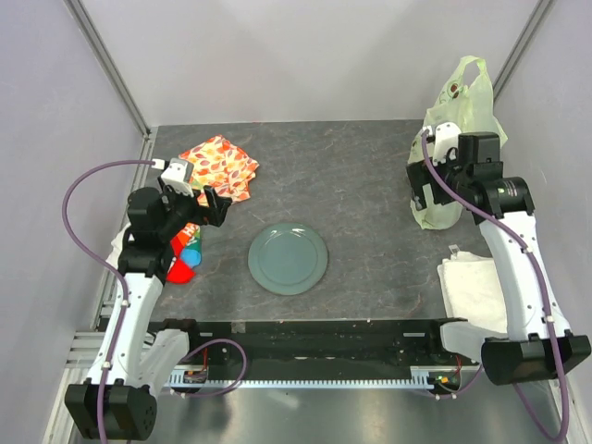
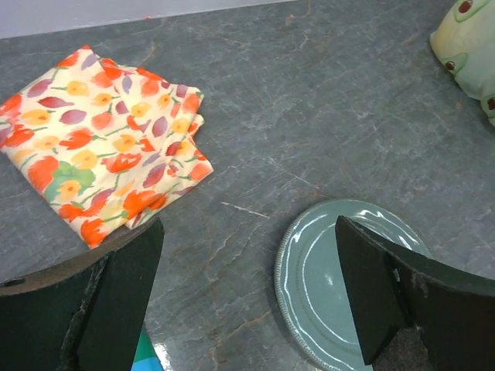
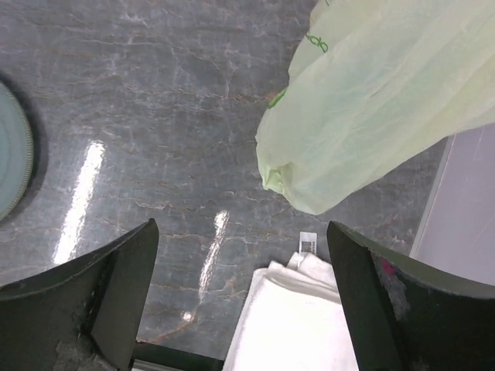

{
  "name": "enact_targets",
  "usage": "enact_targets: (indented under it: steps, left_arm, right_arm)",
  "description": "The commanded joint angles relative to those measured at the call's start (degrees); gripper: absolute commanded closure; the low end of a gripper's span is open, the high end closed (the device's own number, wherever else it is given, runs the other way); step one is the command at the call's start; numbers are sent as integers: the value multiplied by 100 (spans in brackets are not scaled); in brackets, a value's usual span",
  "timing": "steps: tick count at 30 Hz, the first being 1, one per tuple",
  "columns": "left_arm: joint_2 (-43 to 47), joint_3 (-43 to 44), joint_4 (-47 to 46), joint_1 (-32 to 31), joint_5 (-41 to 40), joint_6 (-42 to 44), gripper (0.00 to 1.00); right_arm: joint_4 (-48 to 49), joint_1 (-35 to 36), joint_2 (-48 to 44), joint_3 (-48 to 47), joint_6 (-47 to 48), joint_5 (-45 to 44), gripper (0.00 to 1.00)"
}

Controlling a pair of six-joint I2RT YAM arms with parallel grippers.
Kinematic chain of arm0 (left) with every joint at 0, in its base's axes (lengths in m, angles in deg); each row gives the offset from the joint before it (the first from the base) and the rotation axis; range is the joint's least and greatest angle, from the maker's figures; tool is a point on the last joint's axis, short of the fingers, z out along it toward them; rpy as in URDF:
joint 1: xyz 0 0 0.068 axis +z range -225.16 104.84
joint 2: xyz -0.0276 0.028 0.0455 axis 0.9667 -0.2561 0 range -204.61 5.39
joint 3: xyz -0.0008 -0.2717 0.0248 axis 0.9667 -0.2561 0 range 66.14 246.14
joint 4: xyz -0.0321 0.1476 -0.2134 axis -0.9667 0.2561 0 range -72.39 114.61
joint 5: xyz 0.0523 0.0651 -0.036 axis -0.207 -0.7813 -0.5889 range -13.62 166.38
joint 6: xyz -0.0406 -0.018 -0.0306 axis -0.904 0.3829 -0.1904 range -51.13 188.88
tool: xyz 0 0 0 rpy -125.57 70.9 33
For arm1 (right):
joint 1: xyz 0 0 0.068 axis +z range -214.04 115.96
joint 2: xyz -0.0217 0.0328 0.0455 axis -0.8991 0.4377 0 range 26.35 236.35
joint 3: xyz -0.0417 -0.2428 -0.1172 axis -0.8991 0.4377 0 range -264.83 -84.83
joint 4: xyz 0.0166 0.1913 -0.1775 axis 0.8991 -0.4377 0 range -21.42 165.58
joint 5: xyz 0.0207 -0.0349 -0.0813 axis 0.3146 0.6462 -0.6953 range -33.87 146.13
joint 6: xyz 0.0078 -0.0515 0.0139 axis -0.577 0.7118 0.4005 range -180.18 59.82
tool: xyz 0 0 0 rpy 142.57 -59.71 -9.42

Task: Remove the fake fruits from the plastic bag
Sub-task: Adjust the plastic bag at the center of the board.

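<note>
Well, left gripper hovers wide-spread, right gripper wide-spread beside the plastic bag

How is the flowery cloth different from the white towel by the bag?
The flowery cloth is bright orange, red and yellow; the white towel is plain. The cloth lies at the far left of the table, the towel at the near right. The towel shows a small tag; the cloth shows none. Both are folded and lie flat.
</note>
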Motion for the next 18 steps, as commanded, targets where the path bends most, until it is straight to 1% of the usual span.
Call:
enact_targets:
  steps: [1,3,4,5,7,8,9,10,12,13,16,18]
  left_arm:
    - [-235,175,39,-1,268,-336,2]
    - [-517,640,642,-45,-74,-301,2]
    - [-814,833,864,-45,-127,-257,2]
    - [-922,1140,996,-54,12,-109,1]
    - [-1054,1361,1138,-63,92,-55,1]
    - [-1063,1388,1112,-72,109,-107,1]
    - [-1055,1397,990,-72,136,-134,1]
    - [-1046,1415,954,-72,180,-160,1]
    - [-1011,1459,901,-72,338,-186,1]
    - [-985,1459,884,-72,382,-204,2]
    - [-923,1407,883,-72,461,-231,2]
    - [-896,1363,866,-72,444,-222,2]
  right_arm:
    - [36,10,-65,-839,265,470,2]
    - [97,10,94,-1438,396,872,2]
    - [159,10,295,-2042,371,936,2]
    - [333,10,419,-2344,284,963,2]
    - [466,10,823,-3045,73,780,2]
    - [597,2,955,-3206,2,622,2]
    - [694,10,1139,-3295,-59,438,2]
    - [808,10,1210,-3313,-156,9,2]
    - [1046,2,1429,-3305,-261,-310,2]
    - [1082,2,1500,-3331,-332,-433,2]
    - [1047,2,1659,-3253,-437,-373,2]
    - [1108,10,1711,-3112,-569,-617,2]
